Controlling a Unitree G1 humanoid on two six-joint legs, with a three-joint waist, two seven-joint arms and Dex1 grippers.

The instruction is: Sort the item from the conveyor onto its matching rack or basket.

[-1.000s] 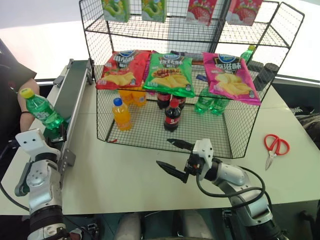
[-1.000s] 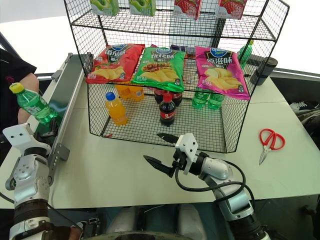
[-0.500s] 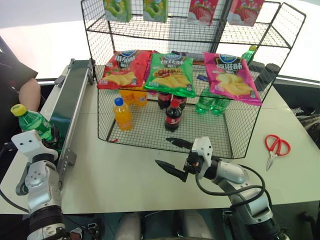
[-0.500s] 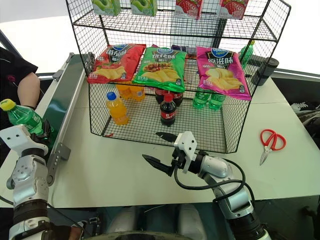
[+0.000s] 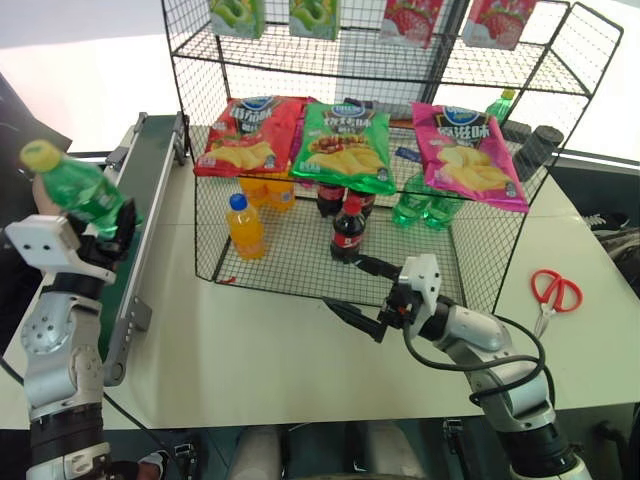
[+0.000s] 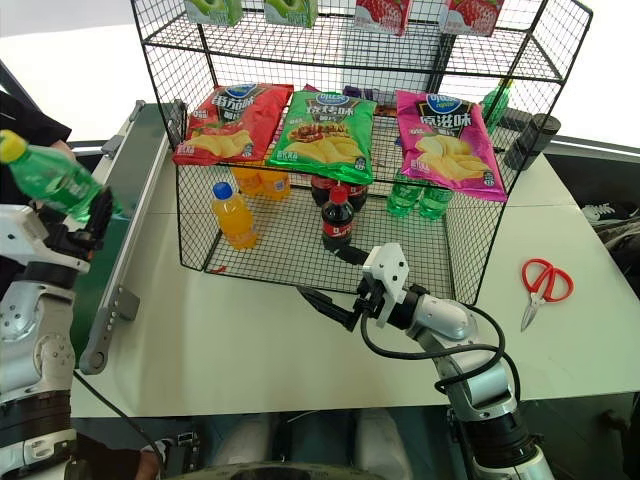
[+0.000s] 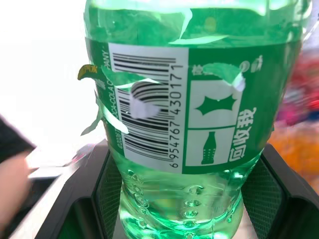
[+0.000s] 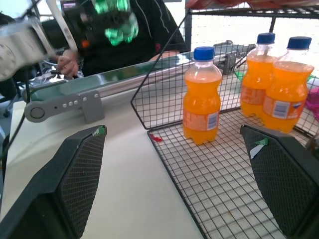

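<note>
clear green plastic up in the air: the soda bottle (image 5: pixel 82 190) with its yellow cap is pinched low on its body by the left tool (image 5: pixel 112 228), tilted with the cap leaning far and left, lifted above the conveyor (image 5: pixel 140 215) at the left edge of the bench (image 5: pixel 250 350). gripping it near the base leaves the neck free, handy for sliding it upright into the wire rack (image 5: pixel 380 170). the right tool (image 6: pixel 335 290) sits with its fingers spread wide, empty, just in front of the rack's open bottom tier, perhaps waiting to take a handover. inside, an orange bottle (image 5: pixel 243 227) and a cola bottle (image 5: pixel 346 232) stand near the front, green bottles (image 5: pixel 420 205) further back right; chip bags (image 5: pixel 345 145) hang over the opening and could snag. red scissors (image 5: pixel 548 296) lie well off right.
</note>
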